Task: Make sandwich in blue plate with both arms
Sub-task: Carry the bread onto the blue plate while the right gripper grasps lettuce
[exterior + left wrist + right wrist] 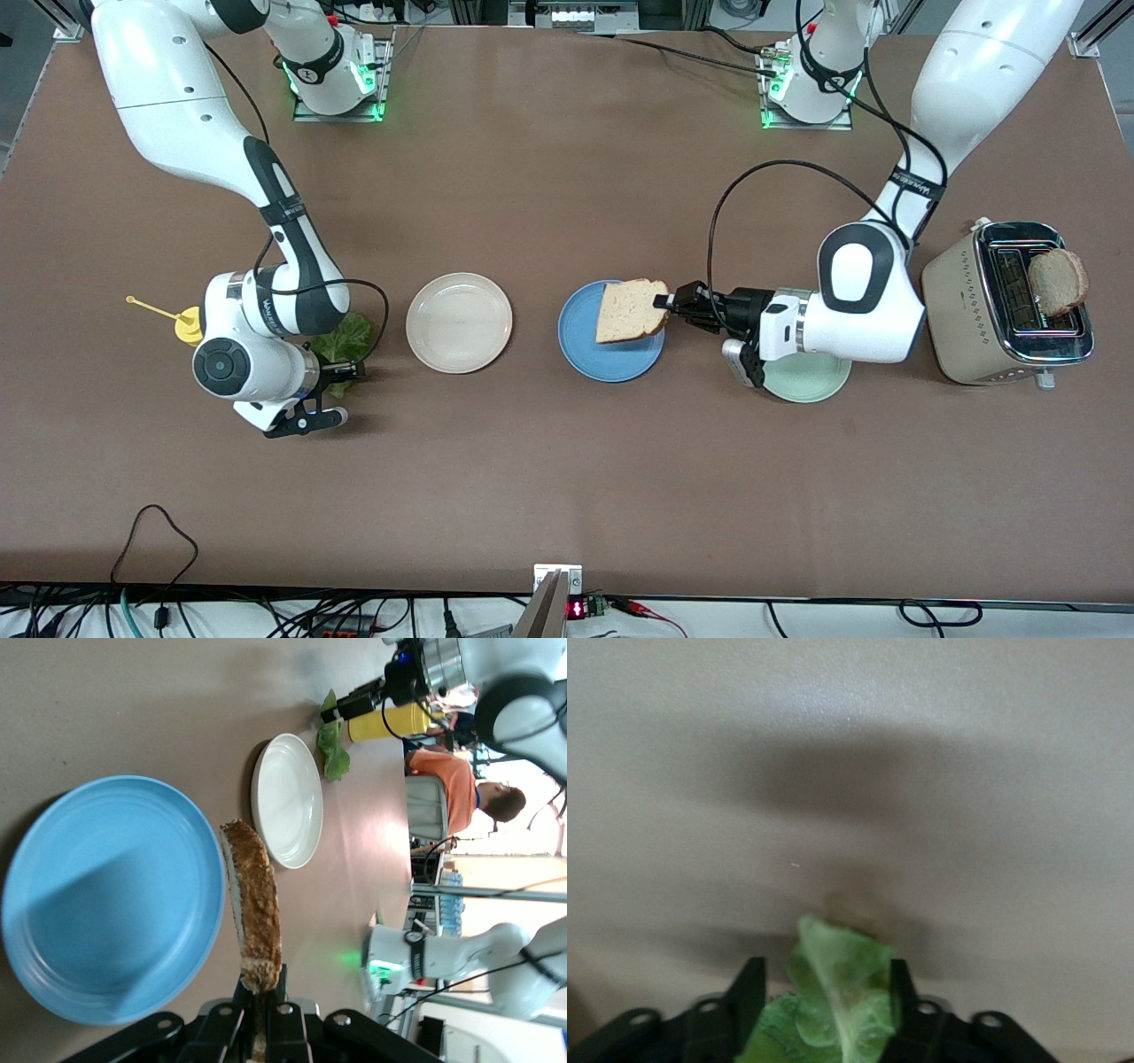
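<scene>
My left gripper [664, 299] is shut on the edge of a pale bread slice [631, 310] with brown crust and holds it tilted over the blue plate [620, 359]. In the left wrist view the slice [252, 895] stands edge-on in the gripper [261, 988], beside the bare blue plate [106, 895]. My right gripper [350, 377] is low over the table at the right arm's end. It is closing on a crinkly green lettuce leaf [341, 339], which fills the gap between its fingers in the right wrist view [833, 992]. A second bread slice [1059, 282] sticks out of the toaster.
A cream-white plate [459, 322] sits between the lettuce and the blue plate. A pale mint-green plate [811, 379] lies under my left wrist. A beige toaster [974, 310] stands on the left arm's side of the table. A yellow bottle [188, 324] stands beside my right wrist.
</scene>
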### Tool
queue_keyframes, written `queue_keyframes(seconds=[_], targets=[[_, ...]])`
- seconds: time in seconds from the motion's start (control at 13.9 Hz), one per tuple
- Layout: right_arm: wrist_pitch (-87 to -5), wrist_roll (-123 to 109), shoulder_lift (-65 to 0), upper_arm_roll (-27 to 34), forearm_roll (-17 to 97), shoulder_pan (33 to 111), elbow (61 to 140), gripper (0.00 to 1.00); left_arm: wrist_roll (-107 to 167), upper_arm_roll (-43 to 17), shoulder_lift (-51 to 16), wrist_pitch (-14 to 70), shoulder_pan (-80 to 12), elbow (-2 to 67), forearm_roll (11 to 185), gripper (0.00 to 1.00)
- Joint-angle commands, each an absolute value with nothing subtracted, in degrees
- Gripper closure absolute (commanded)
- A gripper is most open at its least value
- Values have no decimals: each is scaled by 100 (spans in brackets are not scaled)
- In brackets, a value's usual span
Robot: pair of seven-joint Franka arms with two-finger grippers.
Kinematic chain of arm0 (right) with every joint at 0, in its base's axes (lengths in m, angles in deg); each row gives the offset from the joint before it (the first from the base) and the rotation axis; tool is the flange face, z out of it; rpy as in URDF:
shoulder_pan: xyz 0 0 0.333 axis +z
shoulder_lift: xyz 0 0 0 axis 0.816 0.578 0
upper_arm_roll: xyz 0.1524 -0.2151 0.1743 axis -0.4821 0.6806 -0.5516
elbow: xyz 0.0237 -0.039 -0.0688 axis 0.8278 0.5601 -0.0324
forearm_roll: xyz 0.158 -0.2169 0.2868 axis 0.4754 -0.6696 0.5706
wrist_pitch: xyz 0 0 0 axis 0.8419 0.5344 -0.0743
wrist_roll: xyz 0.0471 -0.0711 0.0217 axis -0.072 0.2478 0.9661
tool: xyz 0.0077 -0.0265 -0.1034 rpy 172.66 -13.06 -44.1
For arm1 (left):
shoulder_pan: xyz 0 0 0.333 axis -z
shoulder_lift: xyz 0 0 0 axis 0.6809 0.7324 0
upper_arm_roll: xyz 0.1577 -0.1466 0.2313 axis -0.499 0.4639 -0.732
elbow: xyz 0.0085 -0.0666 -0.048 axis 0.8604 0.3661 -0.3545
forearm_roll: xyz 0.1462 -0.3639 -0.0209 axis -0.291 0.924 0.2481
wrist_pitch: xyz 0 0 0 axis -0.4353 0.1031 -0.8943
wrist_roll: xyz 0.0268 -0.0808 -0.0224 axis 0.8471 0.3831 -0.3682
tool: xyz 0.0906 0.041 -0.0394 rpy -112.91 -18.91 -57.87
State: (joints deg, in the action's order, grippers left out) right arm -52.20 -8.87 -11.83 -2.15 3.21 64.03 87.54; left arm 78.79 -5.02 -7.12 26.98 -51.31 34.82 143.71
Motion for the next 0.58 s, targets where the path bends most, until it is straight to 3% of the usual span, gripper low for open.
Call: queue_keyframes(seconds=[0.0, 0.14, 0.51], targets=[[-5185, -658, -1170, -196, 311, 6400, 8666, 88, 8941, -446, -367, 2939, -5232, 3592, 14853, 100], [-5167, -640, -1196, -187, 302, 6400, 8657, 100, 9224, -446, -182, 3186, -5188, 3592, 15047, 100], [-4957, 350, -1529, -214, -102, 6497, 8648, 100, 9269, -446, 100, 3423, -5039, 3592, 15477, 100]])
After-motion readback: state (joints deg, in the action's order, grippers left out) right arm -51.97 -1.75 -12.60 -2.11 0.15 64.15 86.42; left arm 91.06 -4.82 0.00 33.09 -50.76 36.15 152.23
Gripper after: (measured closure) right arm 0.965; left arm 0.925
